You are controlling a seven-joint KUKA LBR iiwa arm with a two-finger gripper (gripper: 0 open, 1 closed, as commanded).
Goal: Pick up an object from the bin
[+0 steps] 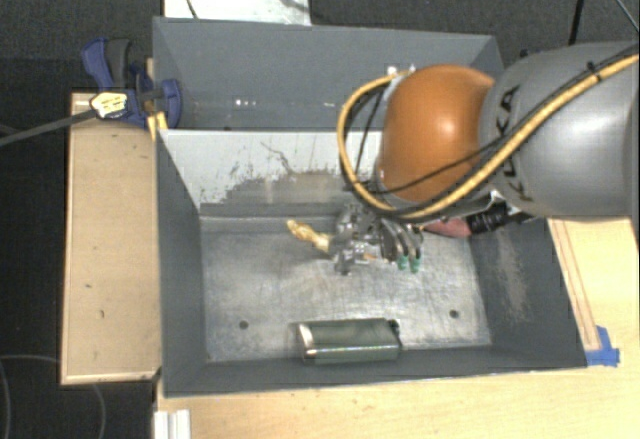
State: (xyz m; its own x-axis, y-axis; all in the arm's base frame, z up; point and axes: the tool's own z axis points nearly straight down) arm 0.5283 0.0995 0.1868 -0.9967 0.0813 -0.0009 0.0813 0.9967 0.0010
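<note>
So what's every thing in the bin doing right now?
pincer: down low in the bin, near the back wall.
small tan thing: lying loose on the floor, just beside the pincer.
silvery block: lying flat along the front wall, on its own.

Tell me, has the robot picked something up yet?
Not yet, it seems. The gripper is down in the bin, beside a small tan thing. Nothing looks lifted; the silver block lies at the front wall. Grabbing and lifting are left.
</note>
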